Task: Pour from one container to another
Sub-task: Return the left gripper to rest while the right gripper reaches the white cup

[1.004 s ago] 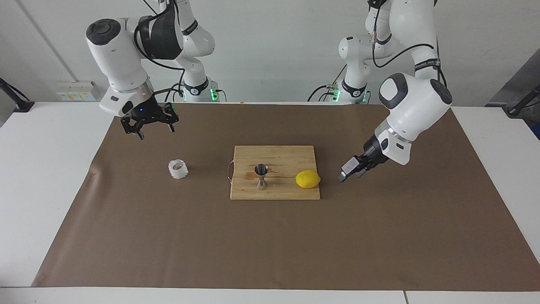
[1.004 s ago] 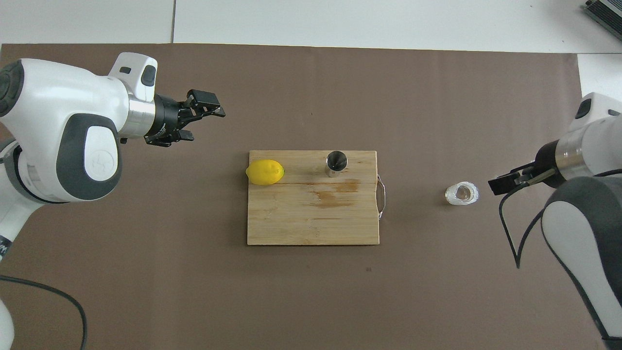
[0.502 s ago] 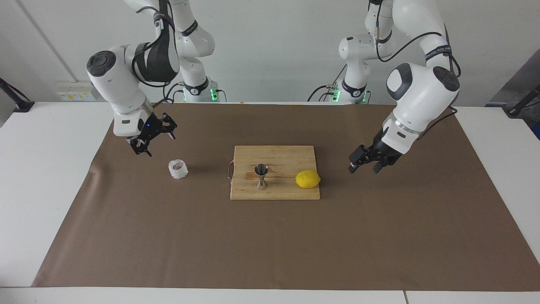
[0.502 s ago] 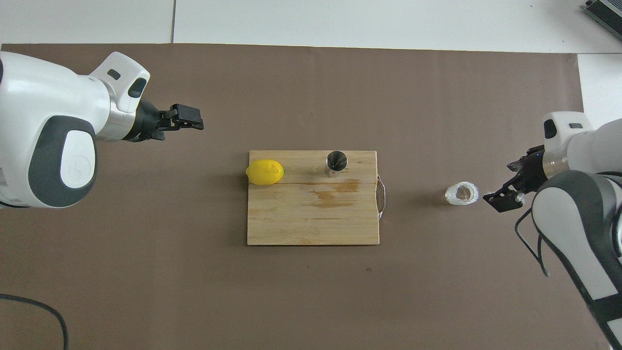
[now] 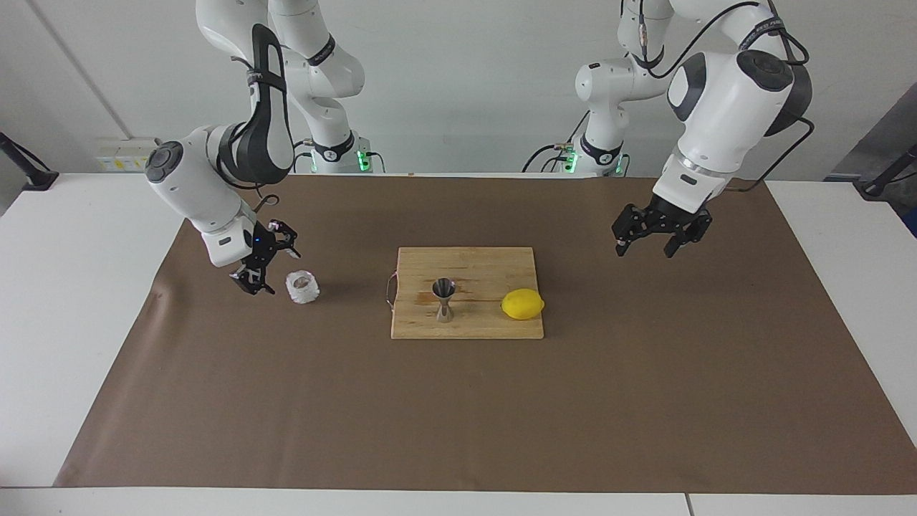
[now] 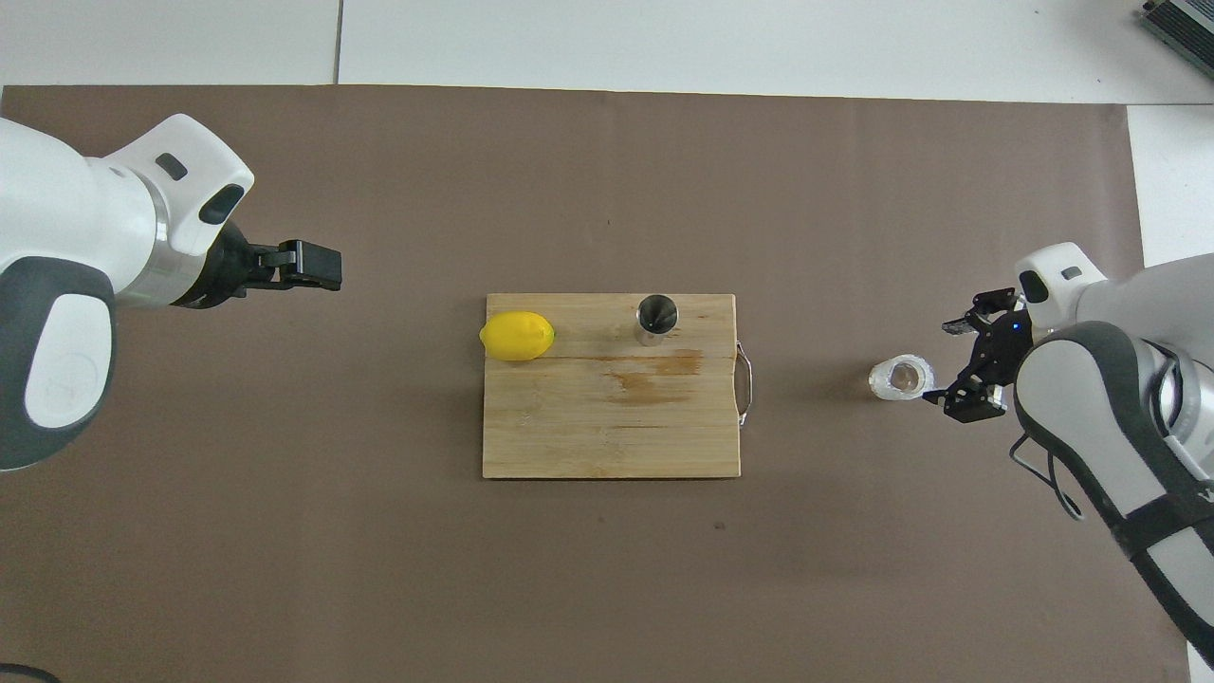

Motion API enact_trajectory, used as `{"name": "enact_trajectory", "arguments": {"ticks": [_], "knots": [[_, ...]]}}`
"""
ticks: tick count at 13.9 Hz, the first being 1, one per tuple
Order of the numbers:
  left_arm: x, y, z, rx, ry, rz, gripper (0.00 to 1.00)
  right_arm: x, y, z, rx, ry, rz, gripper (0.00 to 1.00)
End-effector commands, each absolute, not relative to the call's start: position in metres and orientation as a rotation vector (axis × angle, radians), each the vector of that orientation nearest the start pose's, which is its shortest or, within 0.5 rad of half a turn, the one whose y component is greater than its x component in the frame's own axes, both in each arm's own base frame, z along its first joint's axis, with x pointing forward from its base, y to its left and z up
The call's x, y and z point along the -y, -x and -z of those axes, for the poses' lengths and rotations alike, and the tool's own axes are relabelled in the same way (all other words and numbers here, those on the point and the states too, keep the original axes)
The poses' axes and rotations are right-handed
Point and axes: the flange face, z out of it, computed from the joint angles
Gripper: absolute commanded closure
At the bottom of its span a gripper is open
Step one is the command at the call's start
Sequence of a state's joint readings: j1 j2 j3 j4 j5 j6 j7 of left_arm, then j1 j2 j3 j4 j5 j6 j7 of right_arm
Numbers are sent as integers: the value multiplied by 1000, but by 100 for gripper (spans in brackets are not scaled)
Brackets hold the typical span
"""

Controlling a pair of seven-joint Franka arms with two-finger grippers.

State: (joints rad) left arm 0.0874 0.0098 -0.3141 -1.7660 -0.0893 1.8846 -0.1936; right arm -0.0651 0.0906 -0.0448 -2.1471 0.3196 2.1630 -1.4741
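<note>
On the brown mat (image 5: pixel 458 416) that covers the tabletop (image 5: pixel 64 301), a wooden cutting board (image 5: pixel 466 326) lies at the middle. Toward its edge farther from the robots stand the steel jigger (image 5: pixel 444 299) and, beside it toward the left arm's end, a yellow lemon (image 5: pixel 522 304). The jigger is upright, its upper cone open to the top; from overhead its inside looks dark (image 6: pixel 656 315), and I cannot tell whether it holds anything. Toward the right arm's end, off the board and directly on the mat, sits the squat glass cup (image 5: pixel 301 287), upright with faceted whitish walls; its contents cannot be made out (image 6: pixel 901 378). The right gripper (image 5: pixel 264 262) is low, just beside the cup on the side toward the right arm's end, its fingers spread wide and not touching the glass. The left gripper (image 5: pixel 660 237) hangs in the air over bare mat, well apart from the lemon, fingers spread and holding nothing.
</note>
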Motion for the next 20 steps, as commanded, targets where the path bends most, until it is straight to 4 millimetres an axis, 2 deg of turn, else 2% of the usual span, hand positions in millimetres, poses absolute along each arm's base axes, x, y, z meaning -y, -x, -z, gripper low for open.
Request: {"name": "enact_trajectory", "arguments": {"ticks": [1, 6, 9, 12, 13, 15, 19, 20], "knots": [[111, -547, -577, 10, 3209, 107, 0, 67, -536, -334, 1668, 2323, 287, 0], [98, -533, -612, 33, 3197, -6, 0, 69, -521, -307, 1734, 2197, 352, 0], [70, -533, -611, 97, 3194, -41, 0, 75, -514, -296, 1757, 2148, 379, 0], [59, -533, -613, 31, 3204, 4, 0, 74, -515, -290, 1749, 2128, 415, 0], [59, -534, -610, 20, 3205, 9, 0, 71, -517, -290, 1751, 2128, 426, 11], [53, -534, -609, 36, 3206, 2, 0, 71, -517, -290, 1754, 2130, 431, 43], [46, -538, -601, 49, 3202, -18, 0, 68, -520, -292, 1718, 2136, 472, 95], [47, -537, -600, 39, 3181, -28, 0, 68, -520, -293, 1719, 2137, 473, 100]]}}
